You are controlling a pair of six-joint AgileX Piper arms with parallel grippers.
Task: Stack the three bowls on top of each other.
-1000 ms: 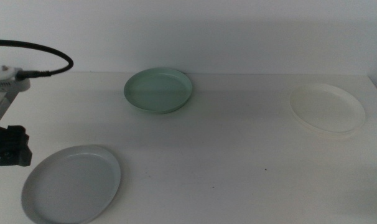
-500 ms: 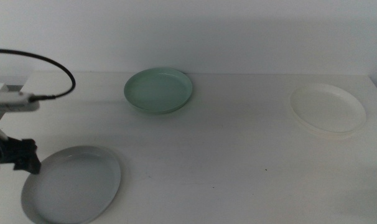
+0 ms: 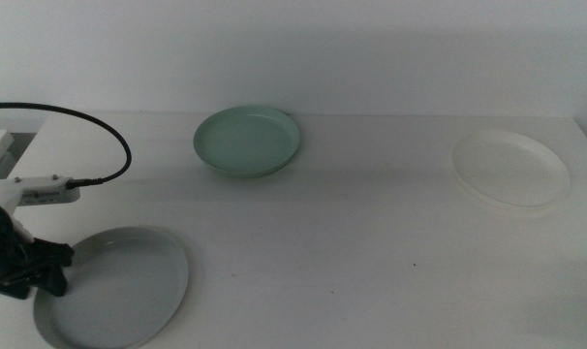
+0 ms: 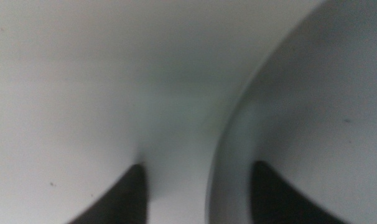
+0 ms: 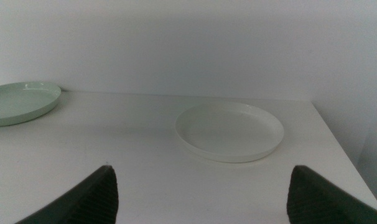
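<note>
left end effector [image 4: 198,186] straddles the grey bowl [image 3: 119,291] rim (jaws apart).

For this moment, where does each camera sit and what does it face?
Middle view: above the table, looking forward and down; left pincer at the grey bowl.
Left wrist view: close above that bowl's rim, open jaws straddling it.
Right wrist view: low, facing the white bowl; right pincer open.
Middle and right views share the mint bowl.
</note>
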